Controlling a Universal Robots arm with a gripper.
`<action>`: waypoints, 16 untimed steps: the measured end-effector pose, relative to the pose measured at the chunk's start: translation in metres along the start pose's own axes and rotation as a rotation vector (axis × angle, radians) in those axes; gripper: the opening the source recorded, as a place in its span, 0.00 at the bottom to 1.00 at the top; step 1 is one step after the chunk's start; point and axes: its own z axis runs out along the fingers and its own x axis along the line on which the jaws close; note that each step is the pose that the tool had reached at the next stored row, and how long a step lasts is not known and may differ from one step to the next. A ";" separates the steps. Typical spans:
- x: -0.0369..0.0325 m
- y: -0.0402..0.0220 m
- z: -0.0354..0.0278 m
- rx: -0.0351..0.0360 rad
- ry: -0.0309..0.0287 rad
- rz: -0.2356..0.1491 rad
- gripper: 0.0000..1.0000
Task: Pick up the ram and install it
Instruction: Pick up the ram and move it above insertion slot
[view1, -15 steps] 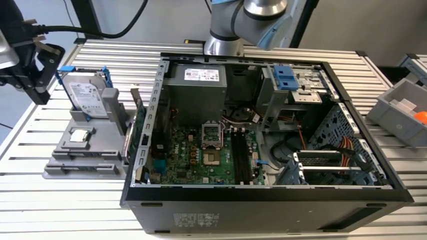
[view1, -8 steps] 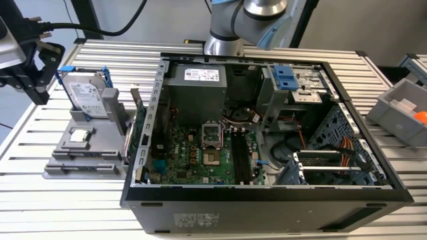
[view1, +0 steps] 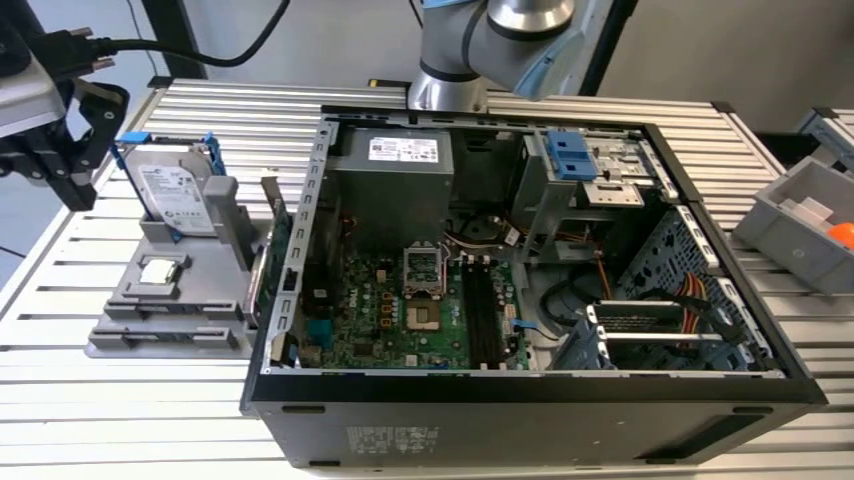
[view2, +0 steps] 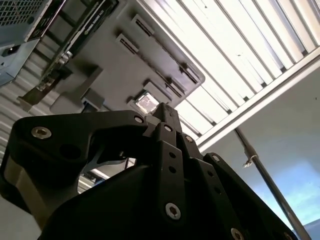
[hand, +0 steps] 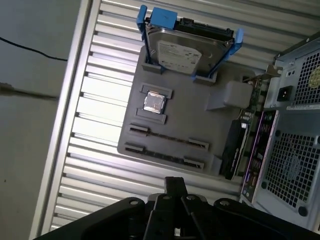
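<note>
Near the grey holder (hand: 185, 107) with white-labelled hard drive (hand: 187, 47) and CPU chip (hand: 154, 102), jaws together, empty.

The ram (hand: 169, 138) shows as a long, very thin dark strip, seen edge-on. It stands on its long edge in a narrow slot of a grey holder (hand: 200, 120), held between small clips at both ends. It lies just beside the square silver CPU chip (hand: 154, 102), outside the open computer case (hand: 295, 150). In the second wrist view the ram (view2: 165, 48) again appears as a thin dark line. Its colour and chips cannot be made out.
</note>
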 end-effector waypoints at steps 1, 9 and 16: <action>0.0000 0.0000 0.0000 0.0009 0.0006 -0.008 0.00; 0.0000 0.0000 0.0000 0.0132 0.0044 -0.033 0.00; 0.0000 0.0000 -0.0001 0.0220 0.0087 -0.103 0.00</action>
